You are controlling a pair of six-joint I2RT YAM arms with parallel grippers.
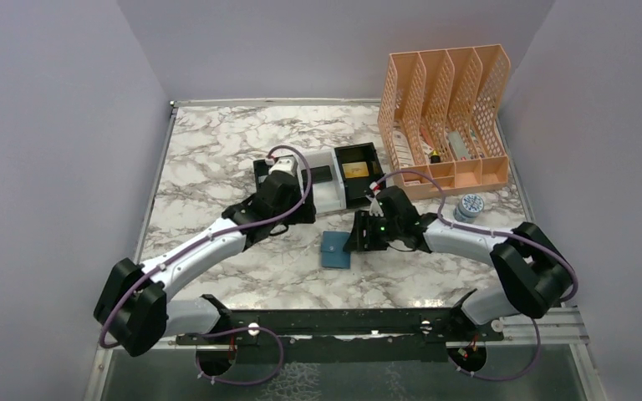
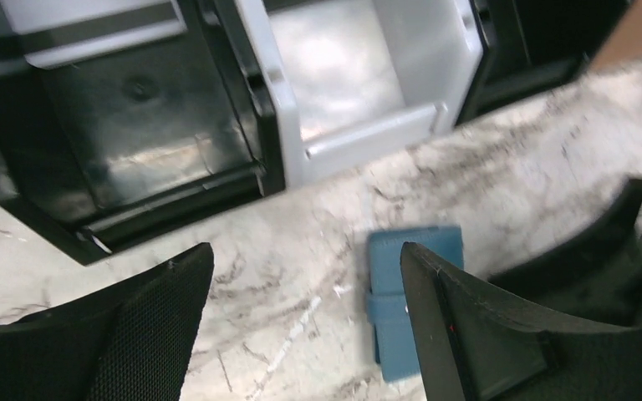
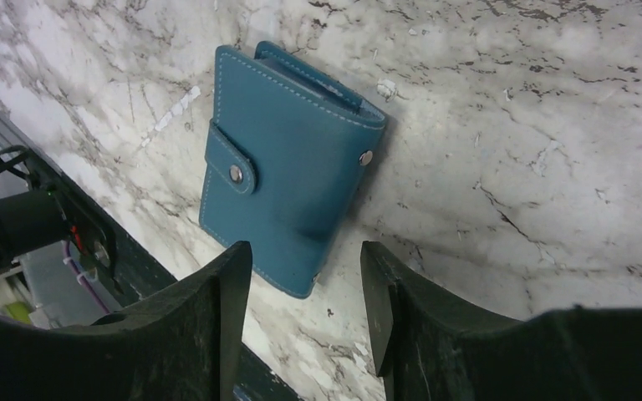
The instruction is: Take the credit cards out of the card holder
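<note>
Lilac walls box in a marble desk (image 1: pixel 209 159), and your holder (image 3: pixel 288 167) lies flat near its middle, a little toward the near edge, just short of the tray (image 1: pixel 328 199). It is folded shut, teal outside up, with the snap tab lying across its front. Whether the snap is fastened I cannot tell, and no card shows at any edge. That closed fold is likely why nothing is being pulled out: the pockets face inward, so you would have to open it before you can reach a card.

Your right tool (image 3: pixel 305 246) hangs over the holder's corner with its jaws apart and nothing between them. From overhead it sits at the holder's right edge, a fair place to pin or flip the cover. Your left tool (image 2: pixel 305 255) is spread wide and empty above bare marble at the tray's near wall, with the holder just beside its right finger. That puts it between the holder and the tray.

A gold card (image 1: pixel 354 170) rests in the tray's right black compartment, so I judge the tray is where cards go and that at least one is out. How many remain inside cannot be seen.
</note>
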